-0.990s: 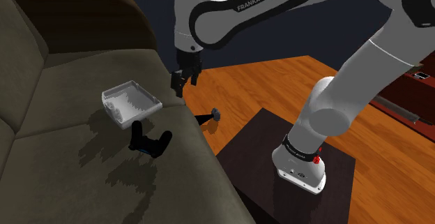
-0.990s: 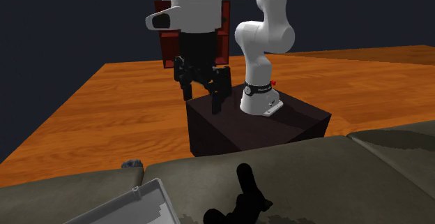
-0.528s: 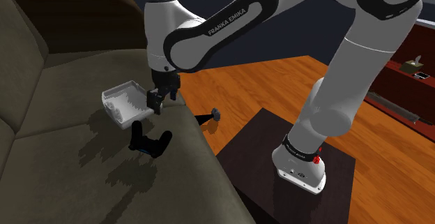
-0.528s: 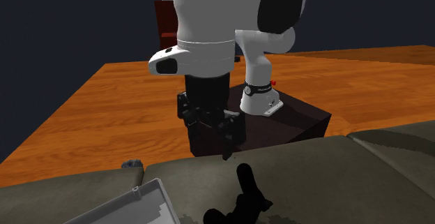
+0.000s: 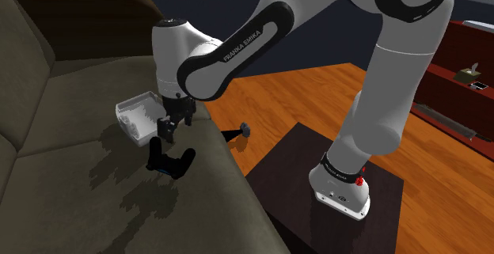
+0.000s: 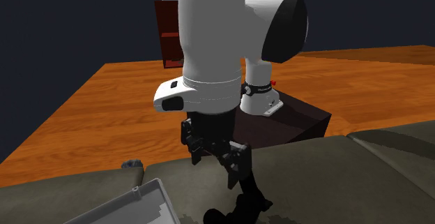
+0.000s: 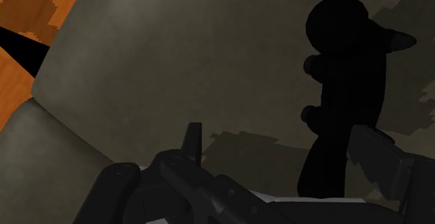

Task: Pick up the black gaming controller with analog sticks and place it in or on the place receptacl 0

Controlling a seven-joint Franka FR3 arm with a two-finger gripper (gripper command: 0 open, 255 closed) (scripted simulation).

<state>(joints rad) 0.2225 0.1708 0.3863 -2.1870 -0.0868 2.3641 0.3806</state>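
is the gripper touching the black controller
Cannot tell: in the second exterior view the gripper overlaps the controller, black on black, no plain gap or contact.

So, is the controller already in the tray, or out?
Out. The black controller lies on the sofa seat, beside the white tray; the open tool is close above it.

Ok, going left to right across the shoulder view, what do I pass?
First the white rectangular tray → black gaming controller → small dark object on the wooden floor → dark box stand → reddish-brown shelf.
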